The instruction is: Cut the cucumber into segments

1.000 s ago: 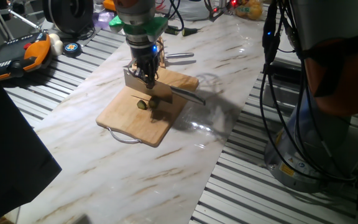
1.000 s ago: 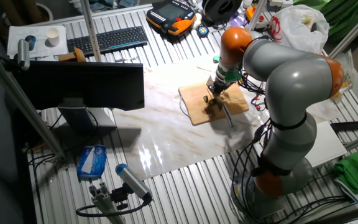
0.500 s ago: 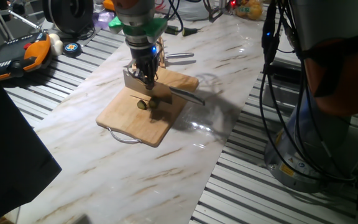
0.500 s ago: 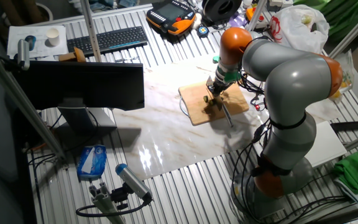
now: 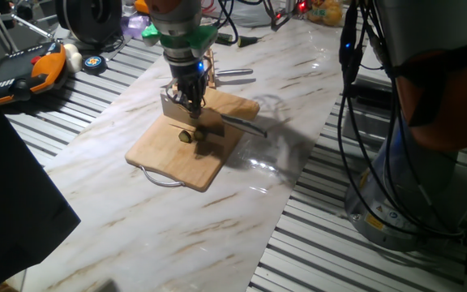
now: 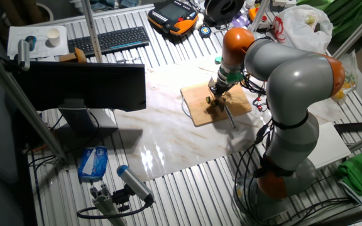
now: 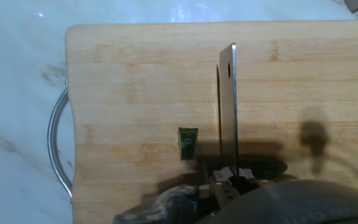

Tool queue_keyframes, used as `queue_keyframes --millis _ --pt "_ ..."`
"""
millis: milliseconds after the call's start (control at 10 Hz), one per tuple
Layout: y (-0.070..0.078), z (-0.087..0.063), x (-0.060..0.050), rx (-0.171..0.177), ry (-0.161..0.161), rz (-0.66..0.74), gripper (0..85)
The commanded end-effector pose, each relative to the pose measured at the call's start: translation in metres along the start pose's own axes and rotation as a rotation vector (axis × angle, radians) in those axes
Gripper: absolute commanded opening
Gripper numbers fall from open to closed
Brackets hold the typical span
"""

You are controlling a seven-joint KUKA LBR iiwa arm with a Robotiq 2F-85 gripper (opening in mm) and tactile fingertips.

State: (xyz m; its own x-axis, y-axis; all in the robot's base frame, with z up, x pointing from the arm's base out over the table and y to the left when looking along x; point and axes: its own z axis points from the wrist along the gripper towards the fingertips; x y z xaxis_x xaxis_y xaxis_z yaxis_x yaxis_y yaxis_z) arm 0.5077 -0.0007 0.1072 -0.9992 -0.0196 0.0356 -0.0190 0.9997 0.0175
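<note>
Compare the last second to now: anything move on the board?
Almost nothing visibly changed. The gripper stays over the wooden board, holding the knife edge-down beside the cucumber. The cut segment lies where it was, apart from the blade. Any slight lift or drop of the knife is too small to tell from either fixed view.

Dark green cucumber (image 7: 267,168) — pale wooden board (image 7: 135,74)

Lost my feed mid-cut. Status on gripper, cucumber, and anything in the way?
Gripper shut on knife, blade edge-down over the board. One segment lies cut free left of the blade; cucumber under it. Nothing in the way.
</note>
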Motion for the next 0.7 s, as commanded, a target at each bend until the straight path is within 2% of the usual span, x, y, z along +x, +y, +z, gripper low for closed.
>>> queue_keyframes --millis 0,300,600 --pt "0.0001 0.0006 0.0001 -0.002 0.002 0.000 0.7" --pt "0.0019 0.0085 0.0018 0.000 -0.012 0.000 0.7" --pt "0.0023 0.0087 0.0024 0.011 -0.022 -0.006 0.7"
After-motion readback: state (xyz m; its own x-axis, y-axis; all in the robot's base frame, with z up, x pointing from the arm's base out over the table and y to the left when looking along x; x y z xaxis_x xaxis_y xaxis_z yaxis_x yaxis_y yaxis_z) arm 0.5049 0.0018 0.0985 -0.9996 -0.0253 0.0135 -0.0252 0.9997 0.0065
